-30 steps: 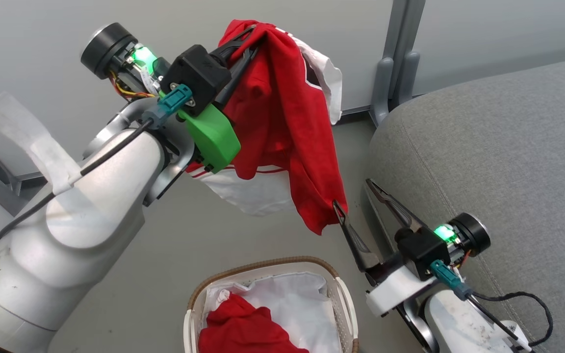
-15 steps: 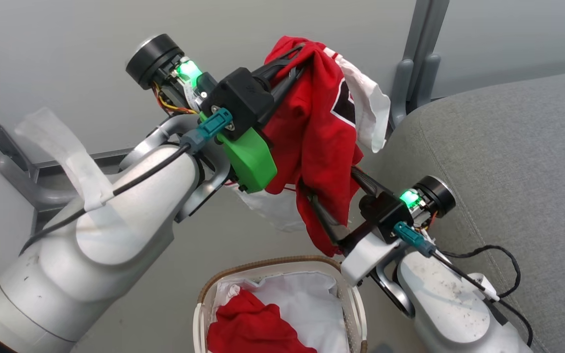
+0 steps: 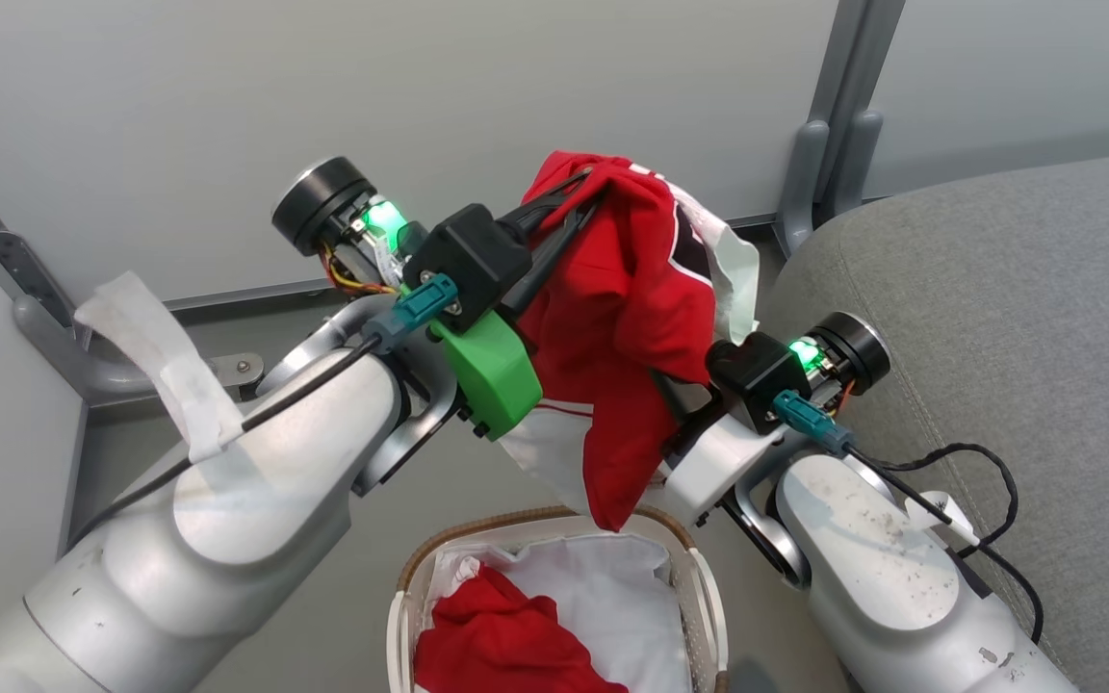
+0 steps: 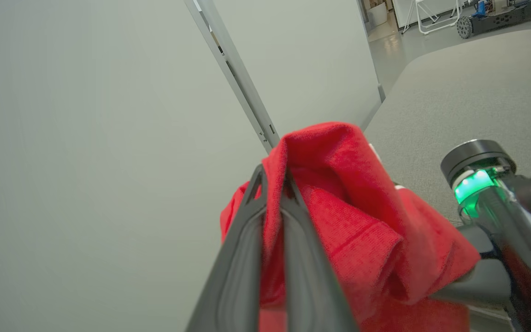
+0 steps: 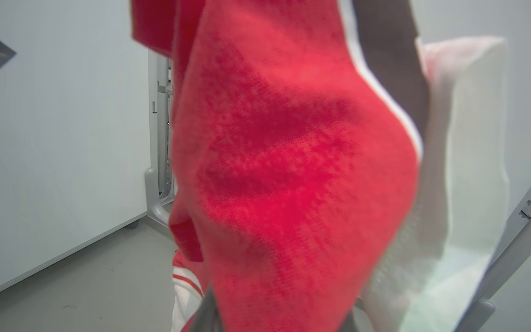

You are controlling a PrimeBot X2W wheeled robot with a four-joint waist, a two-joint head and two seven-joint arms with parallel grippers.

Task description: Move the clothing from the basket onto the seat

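Two red garments, one basket [image 3: 399, 630], one seat [image 3: 997, 337]. Both grippers clamp the hanging garment [image 3: 631, 318] — left gripper [image 3: 601, 185] at its top, right gripper [image 3: 675, 397] lower — above the basket, where the second garment [image 3: 497, 640] lies, beside the seat.

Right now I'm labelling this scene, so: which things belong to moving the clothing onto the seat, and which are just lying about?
Job: lifted red garment, basket, second red garment inside it, seat.
Just about: white liner cloth, metal post, wall panels.
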